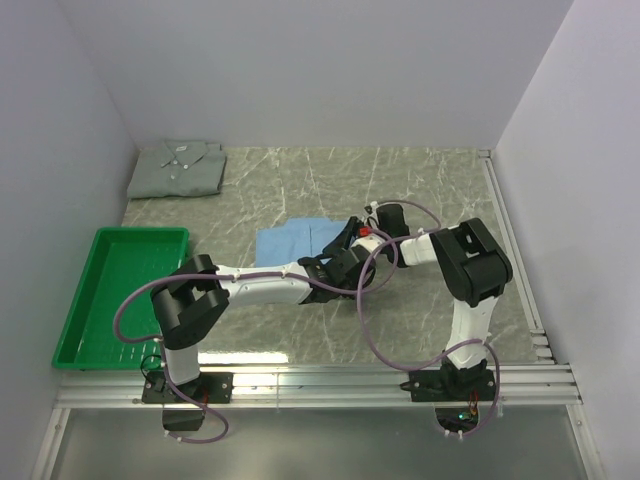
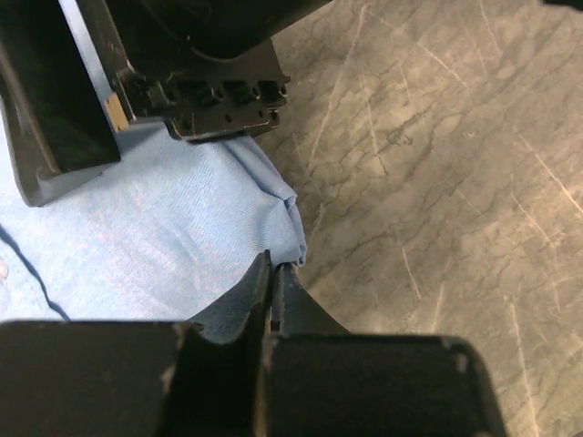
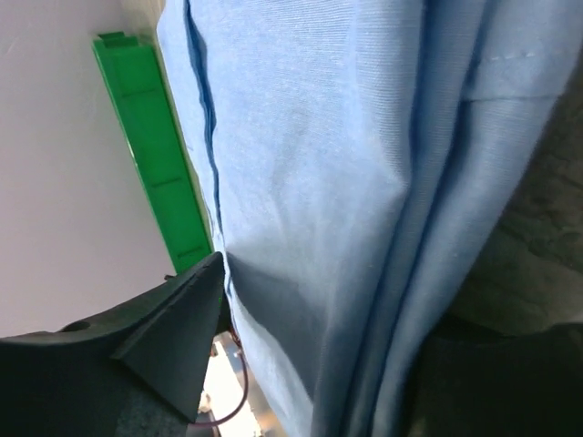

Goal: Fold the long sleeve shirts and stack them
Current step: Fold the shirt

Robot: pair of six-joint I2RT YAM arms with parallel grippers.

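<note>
Pinching a folded corner of the light blue shirt (image 2: pixel 164 218) with the left hand (image 2: pixel 271 264), pressing its fingers tight together on the cloth right at their tips. Straddling a bunched fold of that same shirt with the right hand (image 3: pixel 337 300), holding its fingers (image 3: pixel 182 346) apart on either side of the cloth, not showing whether they are pressing it. Hovering just beyond the left hand, over the shirt's right edge. Leaving the rest of the shirt spreading flat on the worktop (image 1: pixel 430 190) to the left of both hands. Lying folded well beyond and far left of the hands, the pale grey-green shirt (image 1: pixel 180 168), apart from the blue one. Sitting far to the left of the left hand, the green tray (image 1: pixel 75 300).
</note>
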